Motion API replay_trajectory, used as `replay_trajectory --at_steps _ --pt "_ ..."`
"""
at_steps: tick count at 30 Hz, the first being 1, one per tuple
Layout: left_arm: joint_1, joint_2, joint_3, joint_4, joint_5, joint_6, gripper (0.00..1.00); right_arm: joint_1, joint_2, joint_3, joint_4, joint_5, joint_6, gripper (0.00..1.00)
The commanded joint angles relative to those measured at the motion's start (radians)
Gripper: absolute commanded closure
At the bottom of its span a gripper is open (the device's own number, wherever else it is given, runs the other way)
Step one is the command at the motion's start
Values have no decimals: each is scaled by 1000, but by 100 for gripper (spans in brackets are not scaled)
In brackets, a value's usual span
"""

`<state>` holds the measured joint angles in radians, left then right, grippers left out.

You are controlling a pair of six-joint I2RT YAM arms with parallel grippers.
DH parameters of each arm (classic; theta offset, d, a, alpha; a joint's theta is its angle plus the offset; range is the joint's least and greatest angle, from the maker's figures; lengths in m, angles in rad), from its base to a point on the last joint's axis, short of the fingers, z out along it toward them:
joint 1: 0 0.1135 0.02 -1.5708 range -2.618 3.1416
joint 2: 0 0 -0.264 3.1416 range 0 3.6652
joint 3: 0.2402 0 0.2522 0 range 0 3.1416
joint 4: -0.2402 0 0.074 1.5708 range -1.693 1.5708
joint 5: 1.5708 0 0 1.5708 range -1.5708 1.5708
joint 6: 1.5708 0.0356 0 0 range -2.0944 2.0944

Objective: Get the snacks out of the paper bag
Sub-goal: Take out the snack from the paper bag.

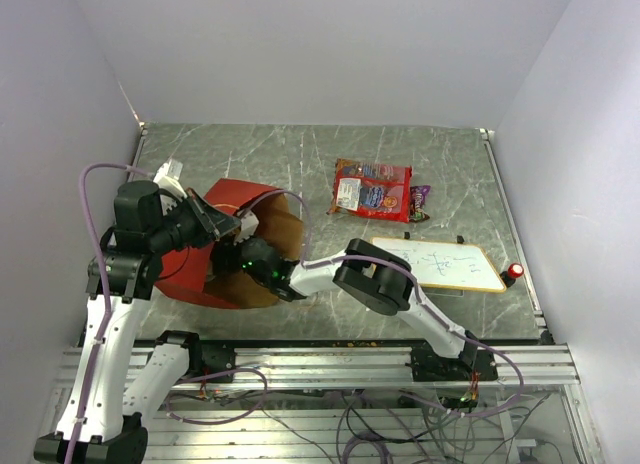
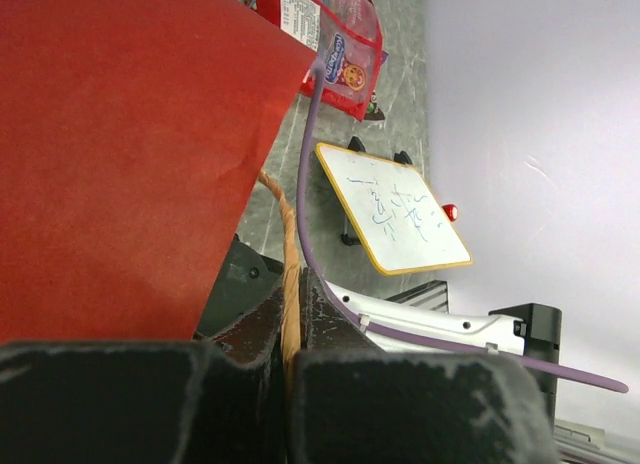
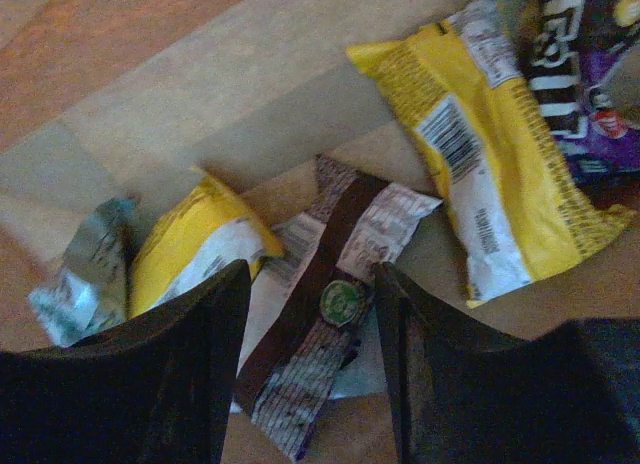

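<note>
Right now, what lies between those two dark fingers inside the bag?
A brown-and-white snack packet, lying between the open fingers of the right end effector; the right wrist view shows it.

This is a robotics lab test cell. Plain white walls [image 1: 300, 44] box in a grey marbled desk [image 1: 250, 154] at 9, 12 and 3 o'clock. At 6 o'clock the left arm [image 1: 100, 334] and right arm [image 1: 375, 279] are bolted to bare aluminium rails [image 1: 330, 362], with loose cables [image 1: 400, 434] tangled below them. A red knob [image 1: 515, 272] sits at the desk's 4 o'clock edge beside a small whiteboard [image 1: 440, 264]. A paper bag [image 1: 240, 194] at 9 o'clock and a red snack bag [image 1: 372, 189] at 1 o'clock lie on the desk.
</note>
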<state>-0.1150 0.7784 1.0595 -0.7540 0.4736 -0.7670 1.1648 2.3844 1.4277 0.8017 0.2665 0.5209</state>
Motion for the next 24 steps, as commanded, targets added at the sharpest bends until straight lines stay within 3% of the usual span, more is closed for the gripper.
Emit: replay_trajectory --at_steps 1,8,16,24 --pt "-5 -16 7 -27 9 15 93 -3 53 83 -110 42 -83 47" --pt "-5 -15 20 -61 -6 28 93 -4 88 142 -175 66 -175 55" --pt "-4 -56 8 -115 -64 20 93 -3 61 144 -176 59 -236 81" --pt "-4 -87 -13 -139 -99 28 93 -3 -34 68 -161 85 -291 100"
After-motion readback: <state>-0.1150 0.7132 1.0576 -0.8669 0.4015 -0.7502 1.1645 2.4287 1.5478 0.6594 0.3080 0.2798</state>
